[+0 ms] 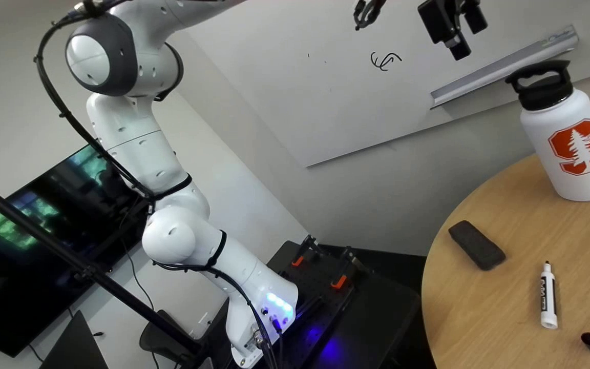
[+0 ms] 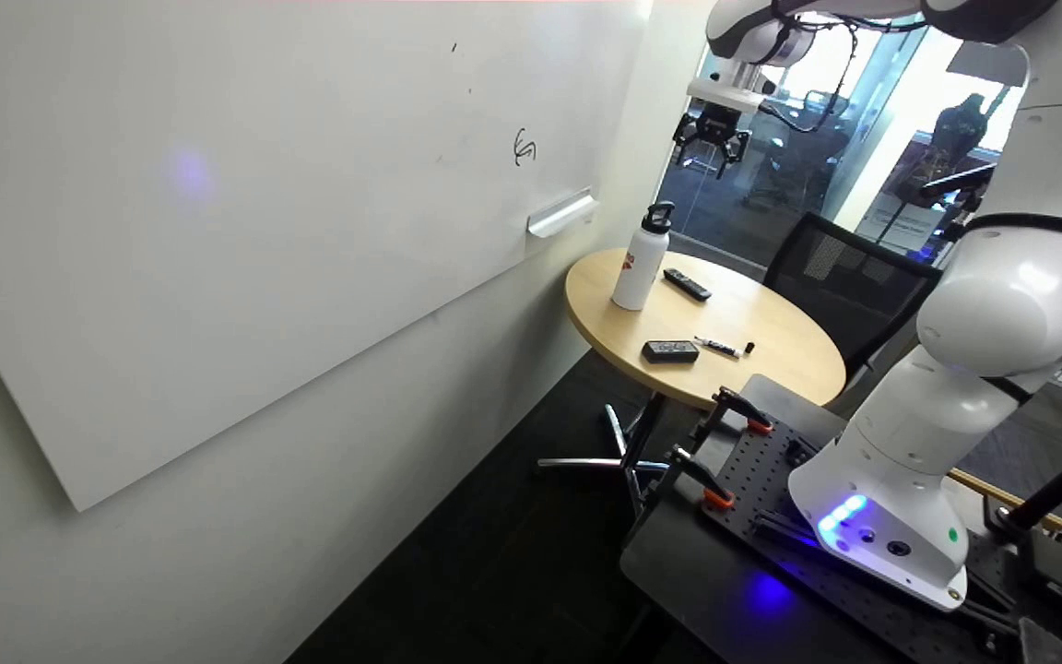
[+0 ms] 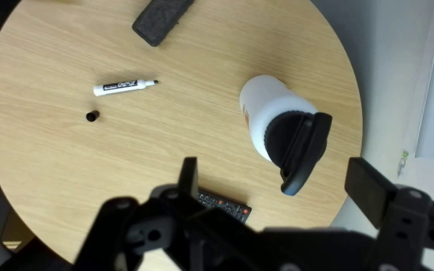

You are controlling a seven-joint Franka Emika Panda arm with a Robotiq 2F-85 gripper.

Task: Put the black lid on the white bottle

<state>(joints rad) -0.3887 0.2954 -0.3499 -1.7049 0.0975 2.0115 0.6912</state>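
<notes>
The white bottle (image 1: 576,148) with the red logo stands upright on the round table, also in the exterior view (image 2: 640,274) and the wrist view (image 3: 264,99). The black lid (image 1: 546,97) with its loop handle sits on the bottle's neck; it shows too in the exterior view (image 2: 655,221) and the wrist view (image 3: 288,135). The neck is hidden under it. My gripper (image 2: 702,162) is open and empty, well above the bottle. In the wrist view its fingers (image 3: 272,167) stand wide apart, with the loop handle seen between them. The black eraser is partly cut off at the top (image 1: 413,31).
The wooden table (image 3: 156,143) bears a black eraser (image 3: 160,24), an uncapped white marker (image 3: 123,87), its small black cap (image 3: 92,115) and a remote (image 3: 226,205) partly behind a finger. The wall and whiteboard tray (image 2: 561,214) are beside the bottle. A chair (image 2: 849,286) stands near.
</notes>
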